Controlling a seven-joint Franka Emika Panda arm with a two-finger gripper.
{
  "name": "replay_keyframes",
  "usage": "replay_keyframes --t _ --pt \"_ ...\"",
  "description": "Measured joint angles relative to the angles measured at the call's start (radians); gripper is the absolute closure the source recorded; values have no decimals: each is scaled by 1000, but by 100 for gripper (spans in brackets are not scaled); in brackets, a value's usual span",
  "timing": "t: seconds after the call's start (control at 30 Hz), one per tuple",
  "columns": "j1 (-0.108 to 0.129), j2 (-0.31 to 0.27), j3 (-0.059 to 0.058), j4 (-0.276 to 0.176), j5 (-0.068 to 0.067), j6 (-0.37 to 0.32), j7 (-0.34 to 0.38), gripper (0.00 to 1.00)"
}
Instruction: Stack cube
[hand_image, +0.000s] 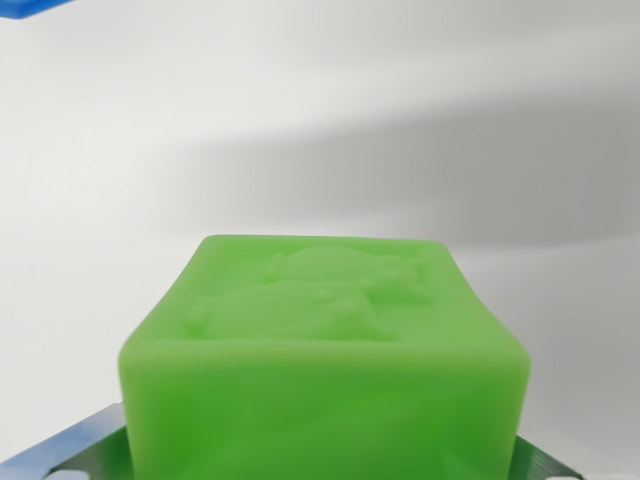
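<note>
Green cube (325, 365) fills the wrist view's lower middle above the white table (320, 120) | claw fingers flank it, contact hidden | apparently carrying; next: align over blue object (35, 12), top-left corner.

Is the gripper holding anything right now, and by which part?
Probably the green cube, by its lower sides: metal fingers flank it, though the contact itself is hidden.

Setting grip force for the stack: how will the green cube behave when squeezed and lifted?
The green cube looks smooth and slightly glossy, so possibly slippery. Rounded edges and a moulded relief on top suggest soft plastic or rubber that may give a little. Its blocky shape should resist tipping and rolling.
</note>
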Motion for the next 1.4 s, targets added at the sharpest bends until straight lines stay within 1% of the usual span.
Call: replay_keyframes --t 0.6,1.4 --pt "26 39 15 96 0 -58 -21 100" --pt "59 97 29 232 -2 -136 -55 100"
